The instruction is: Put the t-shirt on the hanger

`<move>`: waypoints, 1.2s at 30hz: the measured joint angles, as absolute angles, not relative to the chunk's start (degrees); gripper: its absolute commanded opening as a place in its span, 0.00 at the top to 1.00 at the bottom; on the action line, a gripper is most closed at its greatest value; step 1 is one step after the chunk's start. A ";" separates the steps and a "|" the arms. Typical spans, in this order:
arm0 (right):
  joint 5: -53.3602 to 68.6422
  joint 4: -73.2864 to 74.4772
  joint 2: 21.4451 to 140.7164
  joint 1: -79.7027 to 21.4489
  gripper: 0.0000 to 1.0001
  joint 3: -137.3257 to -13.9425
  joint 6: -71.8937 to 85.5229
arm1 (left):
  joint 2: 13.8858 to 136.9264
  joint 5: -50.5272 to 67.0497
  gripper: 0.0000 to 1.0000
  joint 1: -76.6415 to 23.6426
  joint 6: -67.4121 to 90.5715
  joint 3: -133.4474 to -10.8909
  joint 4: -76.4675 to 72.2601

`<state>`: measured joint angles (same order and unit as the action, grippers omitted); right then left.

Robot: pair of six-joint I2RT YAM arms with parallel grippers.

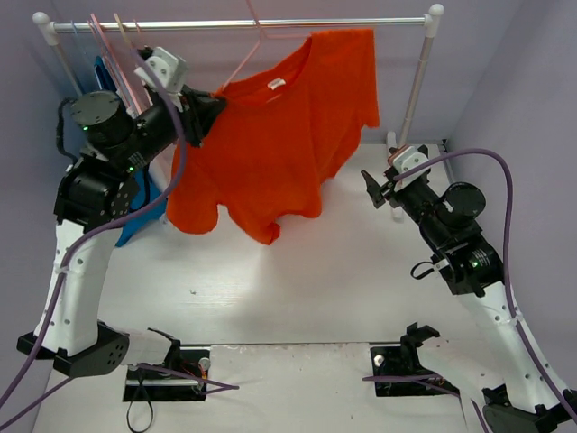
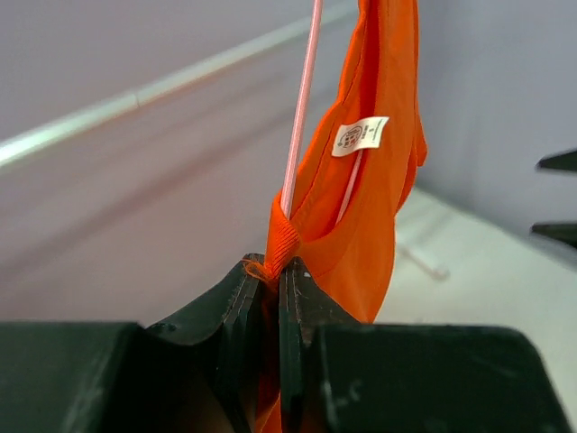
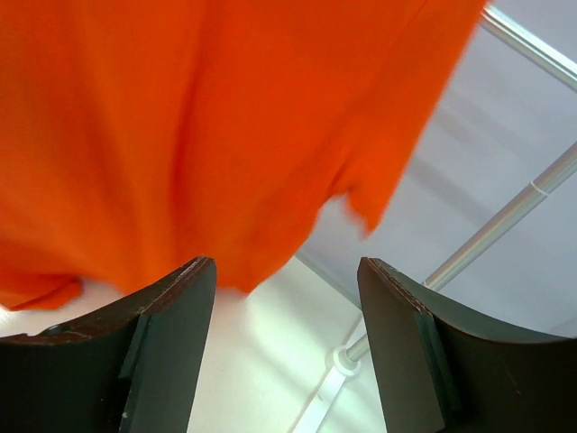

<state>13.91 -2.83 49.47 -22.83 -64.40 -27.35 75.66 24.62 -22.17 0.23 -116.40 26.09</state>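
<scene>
- Rail (image 1: pixel 243 24): spans the back. Spare hangers (image 1: pixel 106 45) and a blue garment (image 1: pixel 142 219) are at its left end.
- Left end effector (image 1: pixel 218 102): fingers together, clamped on the neck edge of the t-shirt (image 1: pixel 279 144), just beside the wire of the hanger (image 1: pixel 245 56).
- Hanger: hooked on the rail, with one arm running into the neck opening.
- T-shirt: hangs below the rail, with a white label (image 2: pixel 359 135) showing inside the neck.
- Right end effector (image 1: pixel 382 191): fingers apart with nothing between them. It is to the right of the t-shirt and not touching it, above the worktop (image 1: pixel 343 289).
</scene>
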 measured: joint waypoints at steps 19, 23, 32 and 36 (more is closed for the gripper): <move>13.74 -2.72 49.10 -22.83 0.35 -63.18 -25.04 | 85.97 -5.98 1.00 -22.26 0.43 -117.34 34.81; 13.74 -2.24 48.47 -22.83 0.35 -62.92 -24.86 | 89.30 -12.45 1.00 -22.79 -0.89 -119.09 32.71; 13.63 -0.99 46.50 -22.83 0.34 -62.28 -24.88 | 95.79 -21.45 1.00 -23.05 -3.51 -121.01 31.16; 13.26 -0.62 46.19 -22.83 0.34 -61.89 -24.88 | 96.75 -23.16 0.99 -23.11 -3.88 -120.05 31.00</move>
<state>13.26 -0.62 46.19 -22.83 -61.89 -24.88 96.75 -23.16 -23.11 -3.88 -120.05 31.00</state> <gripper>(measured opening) 0.654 0.107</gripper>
